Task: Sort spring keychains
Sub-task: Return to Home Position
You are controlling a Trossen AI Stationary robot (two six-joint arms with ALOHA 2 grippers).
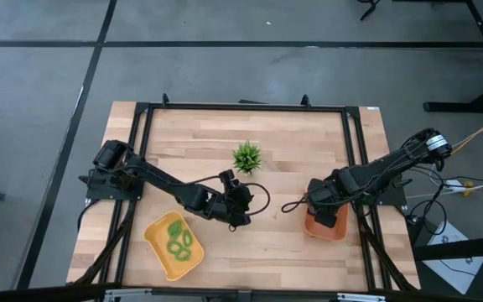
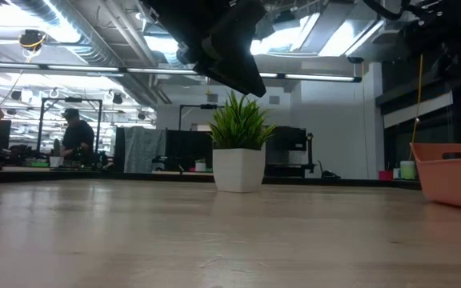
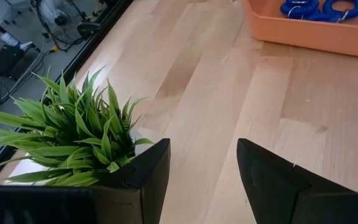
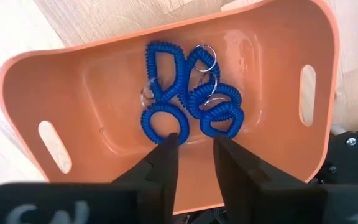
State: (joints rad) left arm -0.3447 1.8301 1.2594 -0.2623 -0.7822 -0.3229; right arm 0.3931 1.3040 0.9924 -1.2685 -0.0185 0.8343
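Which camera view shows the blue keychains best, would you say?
The right wrist view, looking straight into the orange bin at the blue keychains. The left wrist view catches only some coils; the right gripper hides them from above; the low view shows only the bin's wall.

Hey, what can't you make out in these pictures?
High view: the right arm covers most of the orange bin, hiding its contents.
High view: the green keychains in the yellow bin are too small to count.
Right wrist view: the blue keychains overlap, so their count is unclear.
Low view: the orange bin's wall hides what's inside.
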